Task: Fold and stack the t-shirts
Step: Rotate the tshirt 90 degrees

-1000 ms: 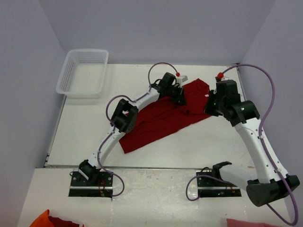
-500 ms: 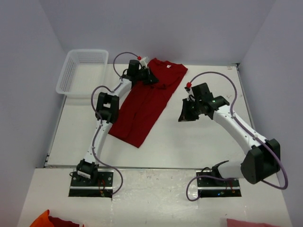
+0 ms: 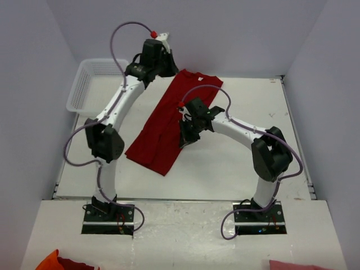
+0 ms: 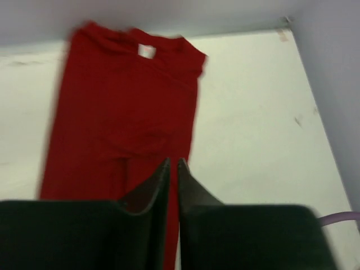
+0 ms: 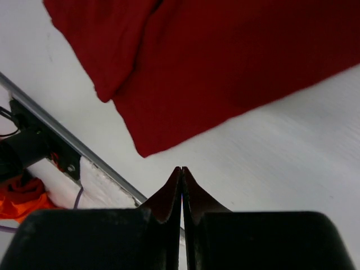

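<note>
The dark red t-shirt (image 3: 171, 121) lies flat on the table as a long narrow strip, collar at the far end and hem towards the near left. Its white neck label (image 4: 146, 50) shows in the left wrist view. My left gripper (image 3: 169, 66) is raised above the collar end, jaws together and empty (image 4: 173, 161). My right gripper (image 3: 185, 136) hovers low at the shirt's right edge near the middle. It is shut and empty (image 5: 181, 169), pointing past the shirt's hem (image 5: 185, 84) to the bare table.
A white mesh basket (image 3: 98, 84) stands at the far left corner. The table's metal front rail (image 5: 73, 143) runs near the hem. An orange cloth (image 3: 50, 261) and a pink cloth (image 3: 292, 264) lie beyond the near edge.
My left gripper has let go of the collar and risen high above it. My right gripper has swung left to the shirt's right edge. The shirt now lies still as a strip.
</note>
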Tool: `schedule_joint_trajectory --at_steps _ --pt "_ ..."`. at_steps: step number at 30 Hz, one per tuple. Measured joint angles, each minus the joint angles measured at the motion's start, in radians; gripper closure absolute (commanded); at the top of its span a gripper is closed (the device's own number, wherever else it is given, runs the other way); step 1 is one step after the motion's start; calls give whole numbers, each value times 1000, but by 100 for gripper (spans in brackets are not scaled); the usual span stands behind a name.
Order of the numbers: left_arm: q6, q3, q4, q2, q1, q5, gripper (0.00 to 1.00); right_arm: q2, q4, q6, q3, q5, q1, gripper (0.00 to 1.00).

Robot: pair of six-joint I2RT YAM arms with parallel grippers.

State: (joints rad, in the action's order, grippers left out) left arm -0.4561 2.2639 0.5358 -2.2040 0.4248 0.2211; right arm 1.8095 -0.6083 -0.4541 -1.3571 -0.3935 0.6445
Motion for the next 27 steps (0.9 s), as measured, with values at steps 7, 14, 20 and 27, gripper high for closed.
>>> schedule_joint_trajectory --at_steps 7,14,20,27 --pt "3 -523 214 513 -71 -456 100 128 -12 -32 -204 9 142 100" --pt "-14 -965 289 554 -56 -551 100 265 -21 -56 -279 11 232 100" --pt "-32 -1114 280 586 -56 -589 100 318 -18 -73 -274 14 262 100" --pt "-32 -1219 221 646 -56 -588 100 325 15 -93 -232 17 258 100"
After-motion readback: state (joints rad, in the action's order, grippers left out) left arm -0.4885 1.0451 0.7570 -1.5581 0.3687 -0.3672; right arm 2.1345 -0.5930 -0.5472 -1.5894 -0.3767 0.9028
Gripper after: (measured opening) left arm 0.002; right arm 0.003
